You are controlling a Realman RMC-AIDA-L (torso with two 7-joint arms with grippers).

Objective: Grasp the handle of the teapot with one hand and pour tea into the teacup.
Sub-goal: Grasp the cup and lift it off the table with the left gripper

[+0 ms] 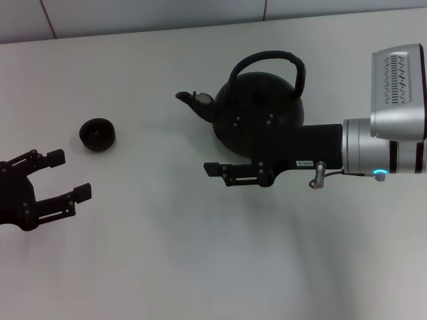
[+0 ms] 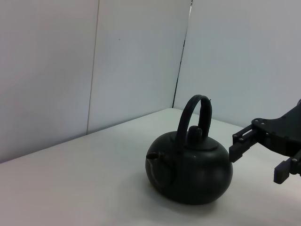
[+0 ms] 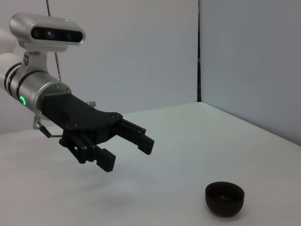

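Teapot [image 1: 257,113] upright on the white table [image 1: 167,253], its handle [image 1: 290,63] ungrasped. Right gripper [image 1: 213,170], fingers spread and holding nothing, hovers just before the pot. Left gripper [image 1: 70,175], likewise spread, near the teacup [image 1: 97,134].

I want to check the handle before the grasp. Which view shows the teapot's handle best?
The left wrist view: the handle stands as a full arch over the teapot, seen from the side and unblocked. The head view shows the arch too, but from above, with the right gripper crossing the pot's near side. The right wrist view shows no teapot.
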